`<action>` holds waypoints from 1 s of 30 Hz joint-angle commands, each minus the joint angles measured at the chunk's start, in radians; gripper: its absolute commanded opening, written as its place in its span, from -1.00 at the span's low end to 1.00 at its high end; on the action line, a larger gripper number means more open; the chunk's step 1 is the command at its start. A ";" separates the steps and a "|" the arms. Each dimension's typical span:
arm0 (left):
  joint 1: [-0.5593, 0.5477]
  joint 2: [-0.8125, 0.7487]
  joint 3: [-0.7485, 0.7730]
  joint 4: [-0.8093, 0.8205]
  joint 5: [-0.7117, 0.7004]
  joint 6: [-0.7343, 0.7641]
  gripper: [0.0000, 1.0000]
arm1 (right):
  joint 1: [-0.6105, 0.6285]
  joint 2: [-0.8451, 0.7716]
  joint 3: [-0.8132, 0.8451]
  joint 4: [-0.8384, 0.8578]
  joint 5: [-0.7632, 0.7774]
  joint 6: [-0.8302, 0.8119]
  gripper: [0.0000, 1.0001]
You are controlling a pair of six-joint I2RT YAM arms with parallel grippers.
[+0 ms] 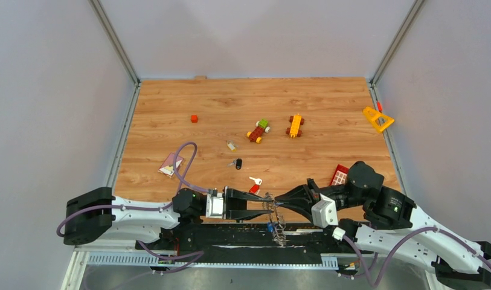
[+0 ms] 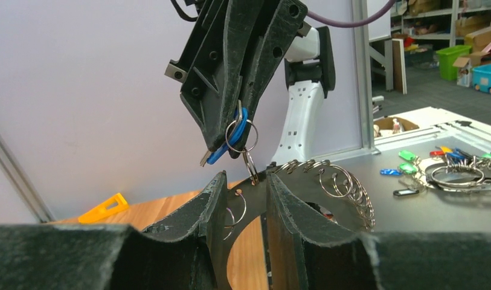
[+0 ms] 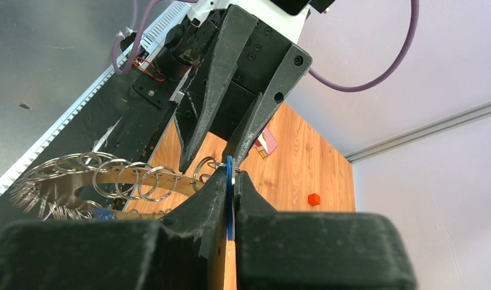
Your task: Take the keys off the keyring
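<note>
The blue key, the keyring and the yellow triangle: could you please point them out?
blue key [image 2: 218, 152], left wrist view, plastic head.
keyring [image 2: 351, 193], left wrist view, rim rings.
yellow triangle [image 1: 369, 113], top view, left corner.

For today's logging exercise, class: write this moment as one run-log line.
left claw: part open around keyring | right claw: pinching blue key | blue key: not yet off keyring

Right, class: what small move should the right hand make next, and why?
Probably ease the right hand away from the left hand, pulling gently, once the left hand has closed on the keyring. It pinches the blue key, whose small split ring looks linked to the keyring between the left hand's open fingers, so the key isn't free.
</note>
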 commanded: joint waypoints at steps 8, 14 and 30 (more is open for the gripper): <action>-0.001 0.058 0.005 0.162 -0.013 -0.072 -0.35 | -0.001 -0.008 0.003 0.072 0.000 -0.017 -1.00; -0.001 0.075 0.004 0.172 -0.019 -0.075 -0.57 | -0.001 -0.012 0.002 0.073 0.003 -0.017 -1.00; -0.001 -0.177 0.062 -0.367 -0.116 0.011 -1.00 | -0.002 -0.043 0.003 0.007 0.105 -0.048 -1.00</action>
